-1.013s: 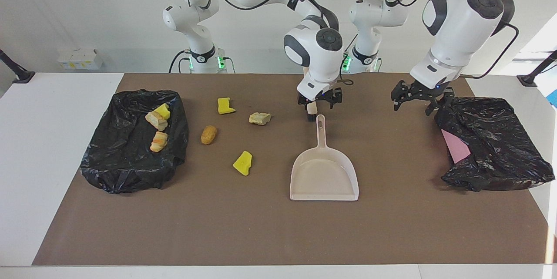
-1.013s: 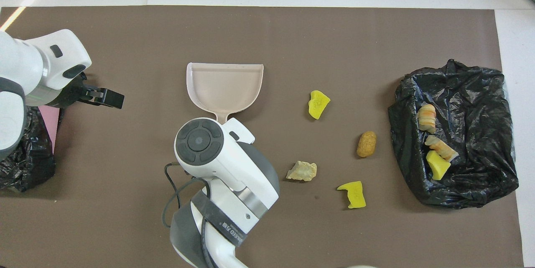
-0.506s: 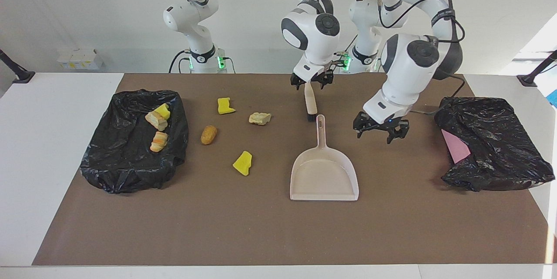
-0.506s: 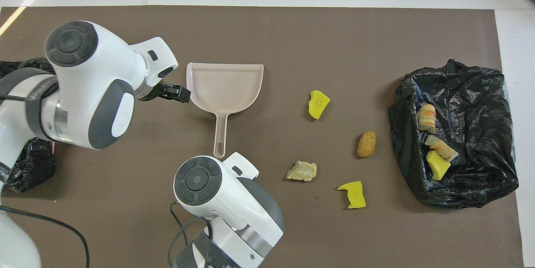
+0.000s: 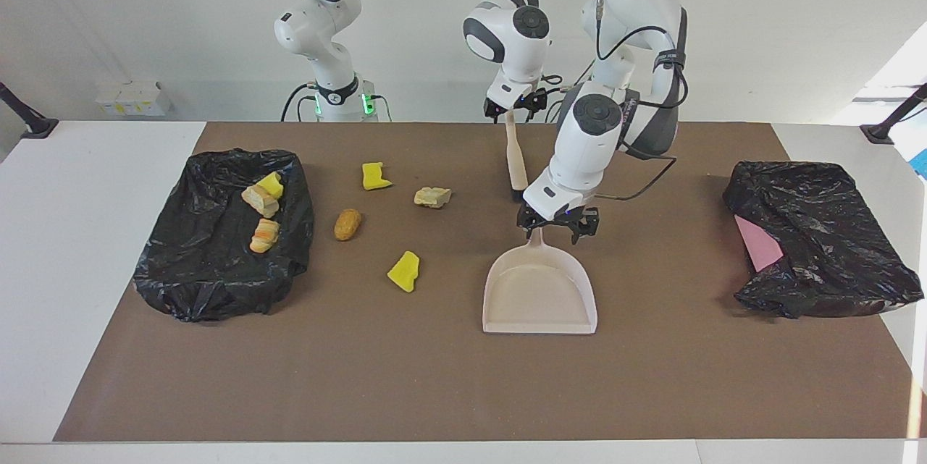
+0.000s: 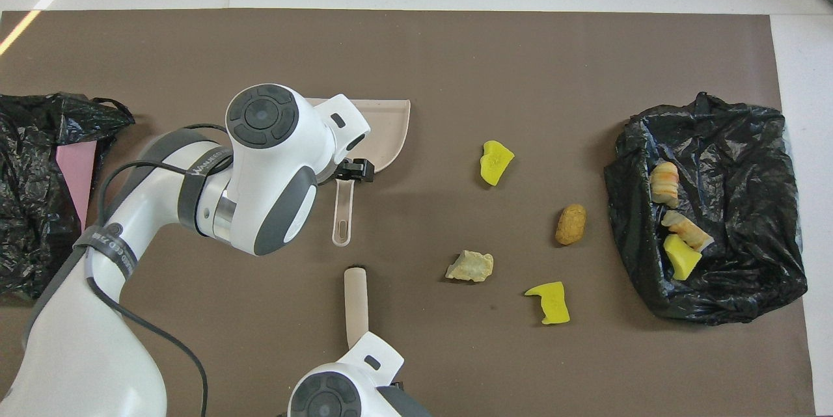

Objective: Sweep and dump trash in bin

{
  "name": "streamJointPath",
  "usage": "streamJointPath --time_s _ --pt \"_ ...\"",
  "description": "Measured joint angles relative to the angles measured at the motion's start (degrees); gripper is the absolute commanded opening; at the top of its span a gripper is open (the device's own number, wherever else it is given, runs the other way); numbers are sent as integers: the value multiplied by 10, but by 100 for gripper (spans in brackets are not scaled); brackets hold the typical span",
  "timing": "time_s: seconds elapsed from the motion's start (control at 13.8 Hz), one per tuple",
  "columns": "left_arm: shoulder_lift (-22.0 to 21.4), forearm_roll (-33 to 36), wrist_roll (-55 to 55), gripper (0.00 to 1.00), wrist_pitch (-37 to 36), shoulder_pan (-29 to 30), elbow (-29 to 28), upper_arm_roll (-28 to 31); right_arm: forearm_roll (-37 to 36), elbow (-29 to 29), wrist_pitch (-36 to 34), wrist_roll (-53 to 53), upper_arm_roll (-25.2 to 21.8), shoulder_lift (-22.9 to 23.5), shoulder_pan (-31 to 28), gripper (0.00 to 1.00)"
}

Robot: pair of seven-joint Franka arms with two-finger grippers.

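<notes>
Reaching for the dustpan handle

My left hand (image 5: 554,226) hangs unclenched over the dustpan (image 5: 539,294); my right hand (image 5: 513,108) hovers open by the brush (image 5: 516,160). Closing off-centre could skew the pan.

A smooth, matt plastic dustpan (image 5: 539,290) is seen. The bin bags (image 5: 217,232) are crinkled, glossy black plastic; the table cover (image 5: 463,384) looks matt.
</notes>
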Motion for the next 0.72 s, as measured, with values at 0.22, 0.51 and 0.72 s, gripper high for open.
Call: streamJointPath --time_s 0.22,0.51,0.72 --pt "0 -11 -26 100 -3 -20 -24 0 0 -34 36 13 0 -9 12 76" --pt "-1 -25 -35 75 -34 -25 -29 1 0 -37 38 14 -1 -14 12 11" --pt "-3 -26 -36 0 -39 -25 -29 1 0 -38 38 14 -1 -15 11 0"
